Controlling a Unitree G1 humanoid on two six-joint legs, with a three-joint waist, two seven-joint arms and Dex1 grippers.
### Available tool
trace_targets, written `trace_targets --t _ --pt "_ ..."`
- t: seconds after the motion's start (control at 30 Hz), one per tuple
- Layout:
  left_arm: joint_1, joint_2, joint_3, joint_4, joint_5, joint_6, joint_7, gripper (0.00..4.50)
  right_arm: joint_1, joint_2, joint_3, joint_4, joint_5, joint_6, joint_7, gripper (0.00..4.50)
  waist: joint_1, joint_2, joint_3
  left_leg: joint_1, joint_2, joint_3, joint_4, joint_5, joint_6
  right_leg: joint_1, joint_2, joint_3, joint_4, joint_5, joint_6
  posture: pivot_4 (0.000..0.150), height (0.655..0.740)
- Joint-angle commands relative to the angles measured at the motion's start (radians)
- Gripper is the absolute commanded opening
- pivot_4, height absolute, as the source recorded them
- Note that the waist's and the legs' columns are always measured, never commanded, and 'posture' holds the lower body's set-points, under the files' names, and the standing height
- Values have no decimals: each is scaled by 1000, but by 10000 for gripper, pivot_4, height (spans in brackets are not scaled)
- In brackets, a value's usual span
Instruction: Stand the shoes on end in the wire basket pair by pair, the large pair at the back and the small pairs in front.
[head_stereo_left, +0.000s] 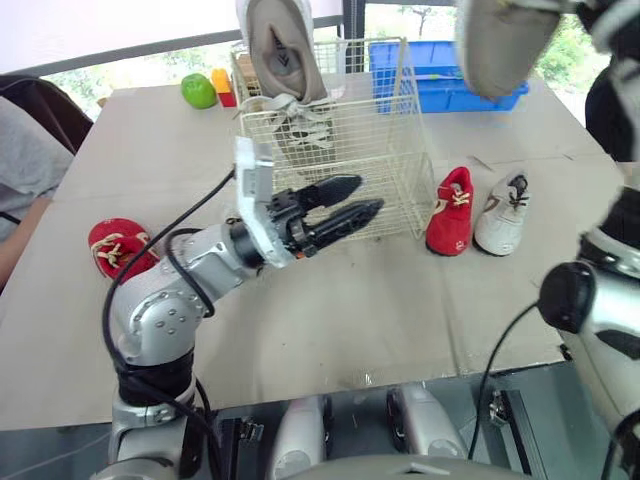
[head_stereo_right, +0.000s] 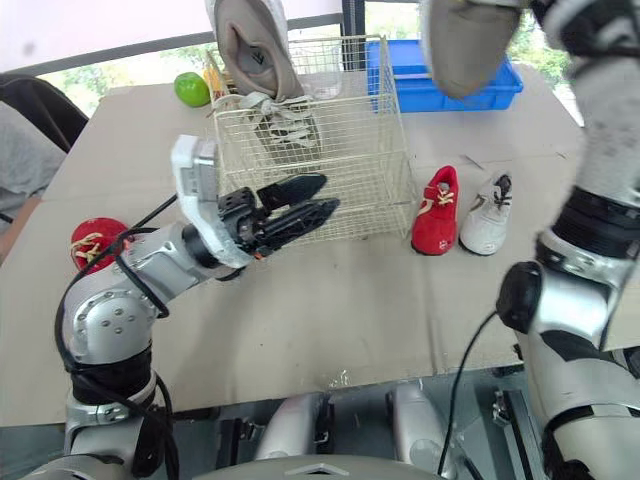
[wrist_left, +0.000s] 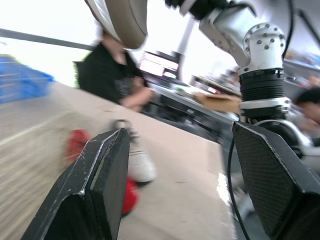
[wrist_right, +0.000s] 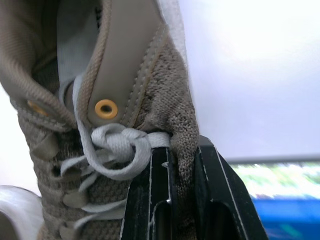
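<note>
Fingers (wrist_right: 150, 200) of the right gripper (wrist_right: 182, 155) are pressed on the knitted collar of a large tan shoe (wrist_right: 115, 60), pinching it just beside the laces. In the head views that shoe hangs high, above and to the right of the wire basket (head_stereo_left: 400, 150), its sole turned toward the camera. Its mate (head_stereo_left: 283, 50) stands on end in the left part of the basket, toe down, the heel rising well above the rim.

The left gripper (head_stereo_left: 365, 195) hovers in front of the basket, close to its near wall, fingers spread and holding nothing.

Just right of the basket, a small red shoe (head_stereo_left: 452, 212) and a small white shoe (head_stereo_left: 500, 215) lie side by side on the table (head_stereo_left: 350, 300). Another small red shoe (head_stereo_left: 118, 247) lies well to the left of the basket. Behind the basket sit a blue bin (head_stereo_left: 460, 80) and, to the left, a green apple (head_stereo_left: 198, 90).
</note>
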Motion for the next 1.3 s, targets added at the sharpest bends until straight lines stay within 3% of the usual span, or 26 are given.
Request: trace_targets --t 0.03,0.2,0.37,0.53,0.7,0.9,0.93,1.03,1.13,1.2,1.3 --pt "67 33 82 -84 -9 -73 -16 35665 -101 52 53 189 -94 -321 9 750 11 0 0 -4 0 0 0 0 -1 -3 -1 -1 0 0 0 1500 7400" --pt "133 79 167 -148 -14 -123 22 35665 -173 109 136 559 -237 -748 22 750 38 -2 1 -7 -2 0 -1 3 -5 -3 -7 -3 -5 0 1 1500 7400" --pt "171 115 210 -148 -9 -152 40 35665 -194 135 128 751 -234 -927 54 750 43 -3 1 -7 -2 0 -1 3 -5 -2 -7 -4 -6 0 1 1500 7400" --pt "236 120 223 -172 14 -188 59 35665 -96 194 165 926 -276 -1023 84 750 31 -6 0 -2 -1 -1 -5 2 -3 -1 -7 -3 -4 0 0 1500 7400" --pt "266 129 227 -164 20 -205 68 35665 40 209 171 896 -262 -950 118 750 27 -7 -1 -1 -1 -2 -6 2 -4 0 -7 -7 -1 0 0 1500 7400" --pt "299 133 221 -156 36 -221 61 35665 155 196 145 706 -182 -764 152 750 40 -10 -3 8 -1 -4 -6 2 -3 11 -8 -7 -3 0 -1 1500 7400" --pt "303 135 221 -155 40 -224 57 35665 169 193 149 676 -179 -739 156 7318 42 -10 -3 13 -1 -4 -7 2 -3 16 -8 -8 -5 0 -1 1500 7400" --pt "309 136 222 -150 46 -233 53 35665 208 187 157 576 -162 -664 159 19384 44 -10 -3 14 -1 -4 -7 2 -3 19 -7 -10 -8 -1 -1 1500 7400" --pt "328 136 225 -151 55 -240 53 35665 265 164 180 377 -150 -548 153 36370 45 -10 -3 13 -1 -4 -7 2 -3 19 -7 -11 -9 -1 -1 1500 7400" --pt "342 132 233 -152 51 -241 65 35665 308 131 225 241 -175 -491 175 43911 48 -10 -3 13 -1 -5 -7 2 -3 19 -7 -11 -9 -1 -1 1500 7400" --pt "361 123 246 -147 64 -244 108 35665 367 71 258 60 -177 -395 189 43911 46 -10 -3 12 -1 -5 -8 2 -3 19 -8 -11 -11 -1 -1 1500 7400"
